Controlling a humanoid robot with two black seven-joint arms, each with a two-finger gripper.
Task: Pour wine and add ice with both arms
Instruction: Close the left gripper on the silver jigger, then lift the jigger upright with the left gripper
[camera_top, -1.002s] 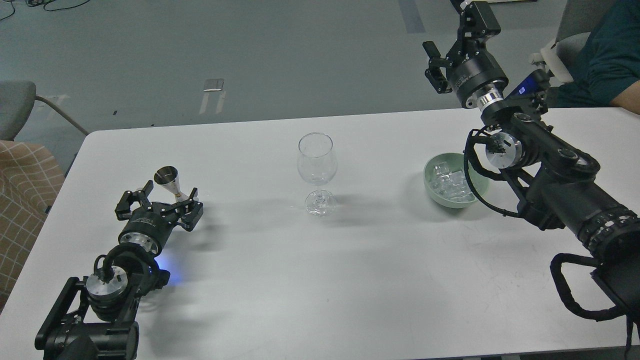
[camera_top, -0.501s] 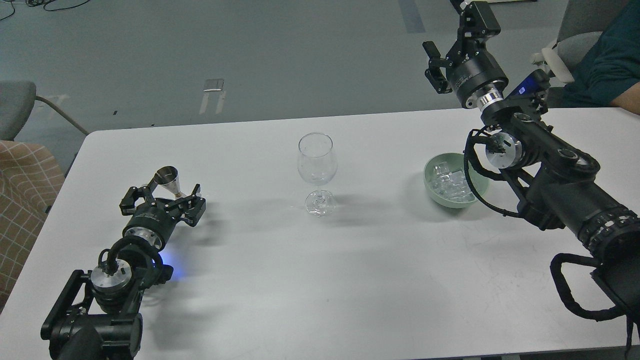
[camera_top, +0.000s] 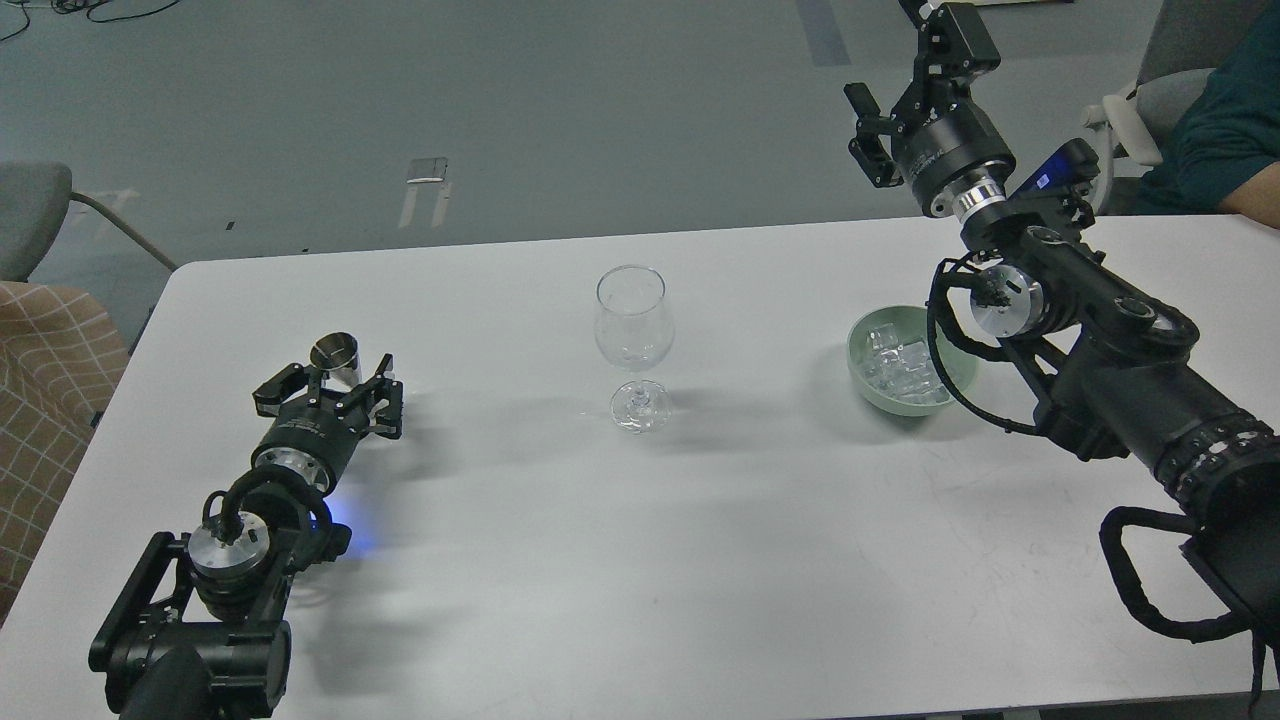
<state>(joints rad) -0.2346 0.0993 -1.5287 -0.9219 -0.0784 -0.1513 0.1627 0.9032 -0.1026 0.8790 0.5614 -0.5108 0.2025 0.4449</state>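
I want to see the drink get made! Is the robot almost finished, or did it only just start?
Only just starting. Done: nothing yet. The wine glass looks empty, and the ice is all in the green bowl. In hand: the left gripper is open around the little metal measuring cup, not lifting it. The right gripper hangs open, high up. Left: pouring, then adding ice.

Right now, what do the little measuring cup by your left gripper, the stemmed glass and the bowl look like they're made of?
The measuring cup looks like polished metal: silvery, with mirror-like reflections. The stemmed glass looks like clear glass: the table shows through it, with bright glints at rim and foot. The bowl is pale green and matte, probably ceramic or plastic; I cannot tell which.
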